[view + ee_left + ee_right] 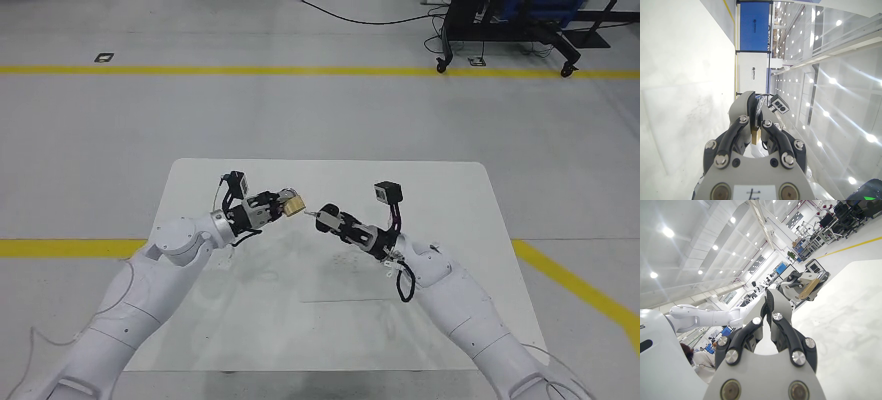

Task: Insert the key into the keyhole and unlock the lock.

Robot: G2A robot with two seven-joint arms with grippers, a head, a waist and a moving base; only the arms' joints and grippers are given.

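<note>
White table [330,310], yellow floor lines [200,70], black wheeled cart [500,30] beyond, black cable [360,21]

Logo on blue panel [753,26], white panel [752,73] (sideways)

The lock [292,206] is a small brass padlock with a silver shackle, held off the table [440,300] above its middle, nearer the far edge; the left gripper [283,203] pinches the shackle, the brass body sticking out from between the fingers, tilted; the key [317,213] shows as a thin pale sliver at the right gripper's [322,216] pressed-together tips, also above the table's middle, a small gap from the lock.
</note>
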